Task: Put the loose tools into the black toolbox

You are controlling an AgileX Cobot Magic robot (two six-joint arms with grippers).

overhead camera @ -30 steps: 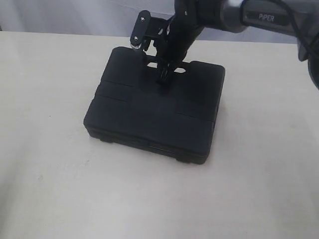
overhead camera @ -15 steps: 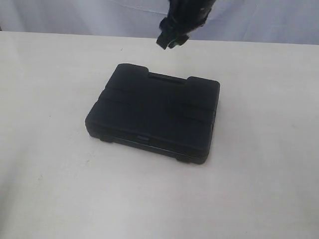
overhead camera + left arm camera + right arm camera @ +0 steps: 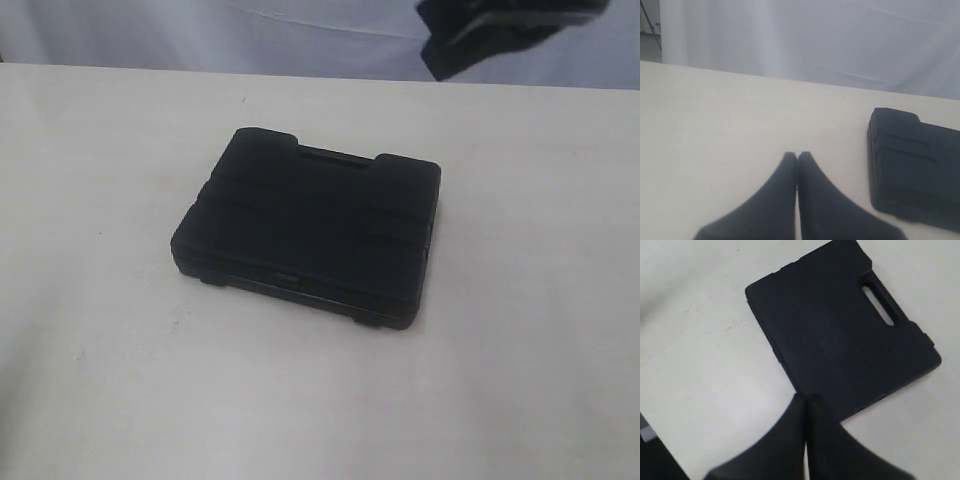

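One broad cream table [image 3: 100, 380] takes up nearly all of what I can see from the exterior view, with a pale, creased cloth backdrop [image 3: 250, 35] hanging behind its far edge.

Near the middle of the table lies the black toolbox [image 3: 305, 225]. It is flat on the tabletop with its lid shut and sits a little askew to the table's edges. Its lid is ribbed with shallow grooves. The handle side faces the backdrop and the opposite long side faces the camera. With the lid down, whatever it contains is hidden.

High at the back on the right, the right arm [image 3: 500, 30] shows only as a dark blur against the cloth, lifted well clear of the box.

In its own wrist view the right gripper [image 3: 805, 400] hangs above the toolbox and looks down on the lid. Its two black fingers [image 3: 830, 450] are pressed together with nothing between them. A dark object [image 3: 655, 460] cuts into one corner of that view, and I cannot tell what it is.

The left gripper [image 3: 797, 157] is over bare tabletop, with the toolbox off to one side and apart from it. Its fingers [image 3: 775, 200] also meet tip to tip and hold nothing. They do not touch the table.

Smaller details on the box are the handle slot [image 3: 880, 305], a long narrow opening through which the light table shows, and a small latch [image 3: 288, 275] midway along the near edge.
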